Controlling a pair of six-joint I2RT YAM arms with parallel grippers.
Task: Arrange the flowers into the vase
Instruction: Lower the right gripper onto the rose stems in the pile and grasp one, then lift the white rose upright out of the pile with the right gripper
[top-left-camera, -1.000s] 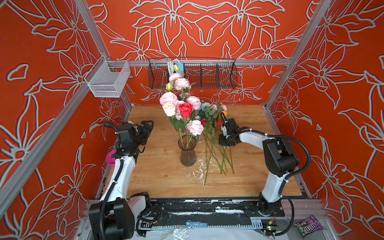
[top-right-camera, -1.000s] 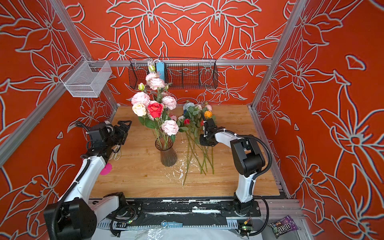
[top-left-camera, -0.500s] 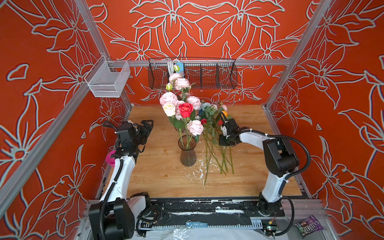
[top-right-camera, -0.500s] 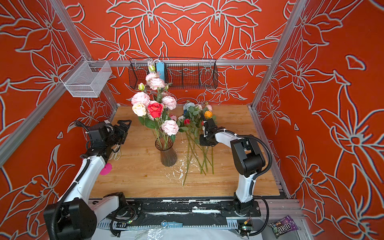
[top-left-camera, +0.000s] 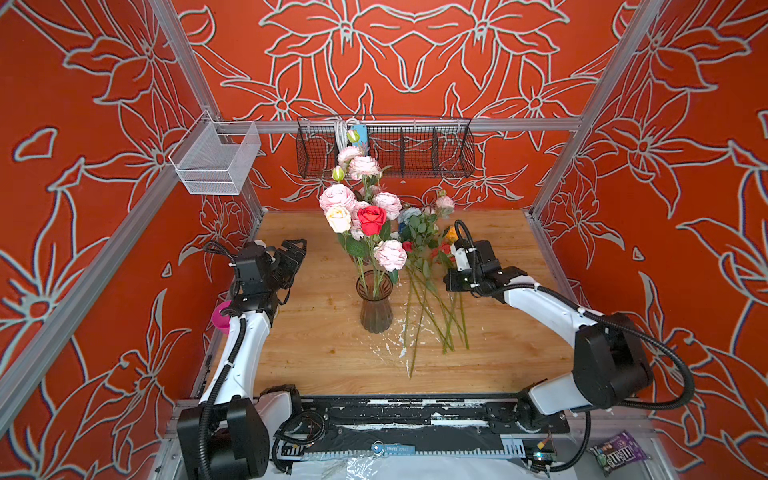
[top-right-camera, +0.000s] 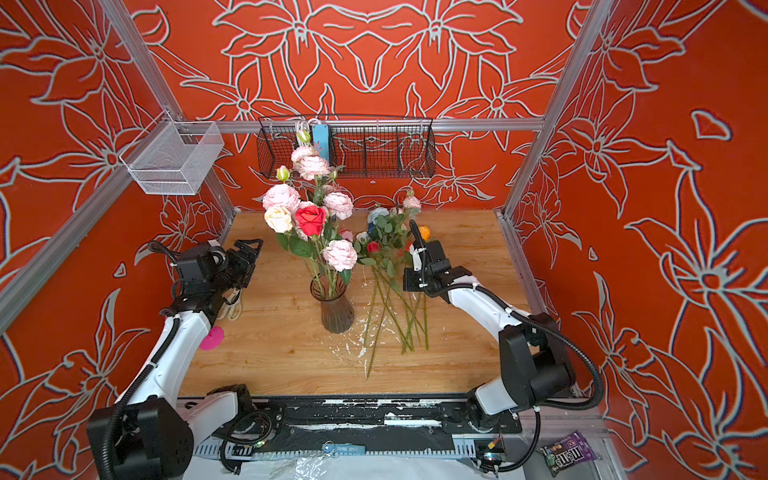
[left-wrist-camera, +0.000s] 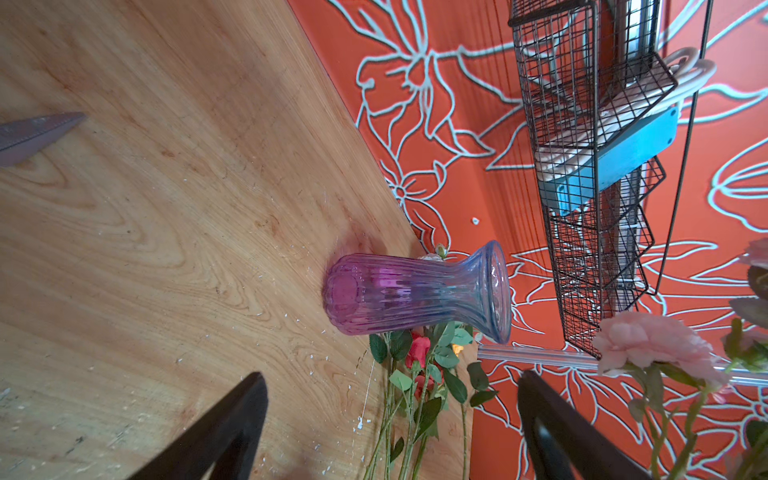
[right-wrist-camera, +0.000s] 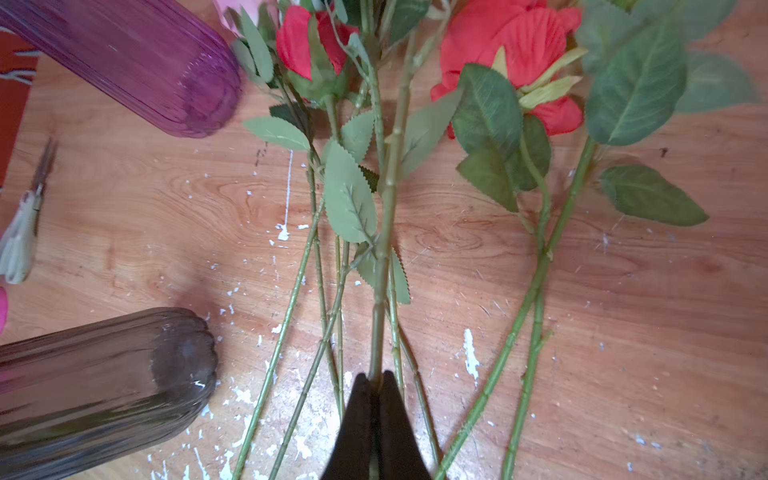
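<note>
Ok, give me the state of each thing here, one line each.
Left gripper, open, empty.
Right gripper, shut on one stem.
Grey vase, upright, holding a bouquet.
Purple vase, upright, empty.
Loose flowers, lying flat beside the grey vase.
Scissors, lying flat, blades together.

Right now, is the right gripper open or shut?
Shut: the right gripper pinches one green stem, seen in its wrist view.
</note>
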